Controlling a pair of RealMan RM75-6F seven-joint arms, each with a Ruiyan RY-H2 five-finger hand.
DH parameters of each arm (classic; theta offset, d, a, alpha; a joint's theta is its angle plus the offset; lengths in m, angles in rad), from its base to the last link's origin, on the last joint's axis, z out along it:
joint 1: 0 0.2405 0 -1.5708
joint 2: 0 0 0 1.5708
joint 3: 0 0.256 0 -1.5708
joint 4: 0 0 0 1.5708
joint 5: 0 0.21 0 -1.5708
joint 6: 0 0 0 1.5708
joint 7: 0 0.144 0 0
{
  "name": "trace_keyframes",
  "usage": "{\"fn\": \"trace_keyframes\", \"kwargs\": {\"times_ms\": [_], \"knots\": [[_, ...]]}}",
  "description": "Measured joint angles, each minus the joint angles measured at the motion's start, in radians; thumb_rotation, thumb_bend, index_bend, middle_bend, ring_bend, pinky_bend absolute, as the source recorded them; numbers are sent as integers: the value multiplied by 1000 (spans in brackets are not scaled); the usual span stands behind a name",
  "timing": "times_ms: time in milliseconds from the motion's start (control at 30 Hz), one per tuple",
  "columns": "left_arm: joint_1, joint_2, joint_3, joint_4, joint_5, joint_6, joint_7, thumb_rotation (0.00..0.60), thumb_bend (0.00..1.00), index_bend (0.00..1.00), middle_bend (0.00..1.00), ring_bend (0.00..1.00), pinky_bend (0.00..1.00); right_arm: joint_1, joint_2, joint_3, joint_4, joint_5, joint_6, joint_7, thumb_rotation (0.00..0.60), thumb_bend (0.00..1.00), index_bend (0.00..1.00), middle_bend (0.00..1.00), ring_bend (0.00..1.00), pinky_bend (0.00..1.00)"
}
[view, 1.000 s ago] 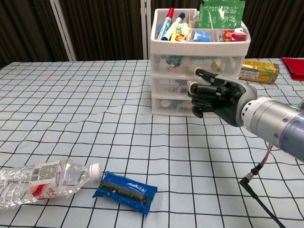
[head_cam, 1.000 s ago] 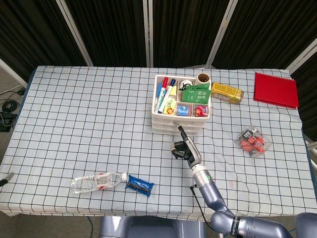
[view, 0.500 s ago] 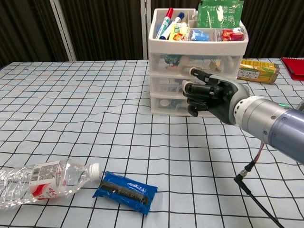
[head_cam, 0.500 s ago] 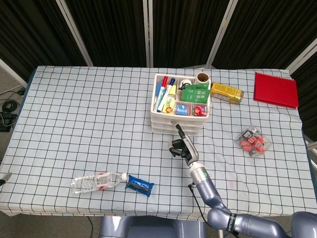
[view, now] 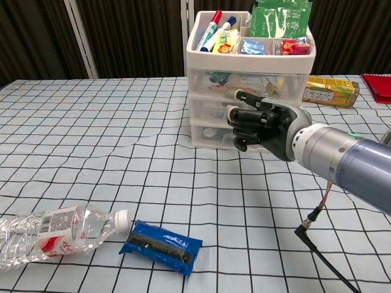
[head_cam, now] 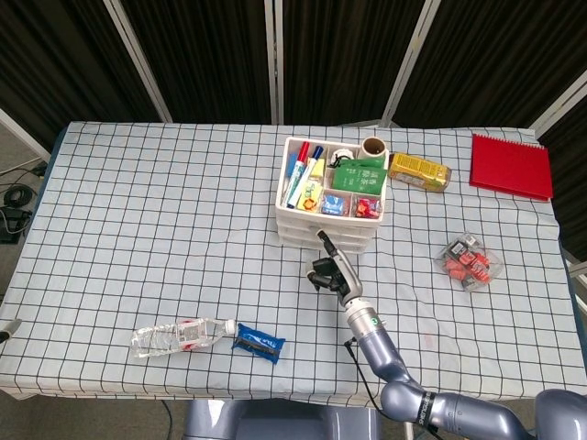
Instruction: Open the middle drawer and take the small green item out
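White plastic drawer unit [view: 201,91] stands toward the far side of the checked tablecloth [head_cam: 165,229], with 3 drawers stacked under an open tray of markers [view: 211,29], a green packet [view: 278,19] and small bright items. All 3 drawers look pushed in. The middle drawer [view: 211,107] is at the height of the right hand's knuckles. Through its translucent front only vague shapes show, and I cannot tell which of them, if any, is the small green item.

Directly in front of the drawers, the right hand [view: 263,125] hovers with its fingers [view: 241,113] curled inward toward the palm, tips pointing toward 9 o'clock in the chest view. Nothing is visible inside the curl, so the hand reads as closed on nothing; whether a fingertip touches the drawer front cannot be told. A thin black cable [view: 317,235] trails from the forearm onto the cloth.

At 7 o'clock from the unit in the head view lie a crushed clear bottle [head_cam: 179,336] and, just beside its cap, a blue wrapper [head_cam: 258,343]. At 3 o'clock sits a yellow box [head_cam: 420,171], further out a red notebook [head_cam: 511,166], and at 4 o'clock a clear bag of orange pieces [head_cam: 469,261].

Only the tip of the left hand is in view, at the left edge of the head view.
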Motion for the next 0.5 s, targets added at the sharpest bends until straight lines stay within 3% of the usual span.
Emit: {"fn": "trace_keyframes", "kwargs": {"times_ms": [500], "knots": [[0,0,0,0,0,-1,0,600,49,0,0,0,0,-12,14,-4,-35,-15,-20,9,600,563,154,962,941,799]]}}
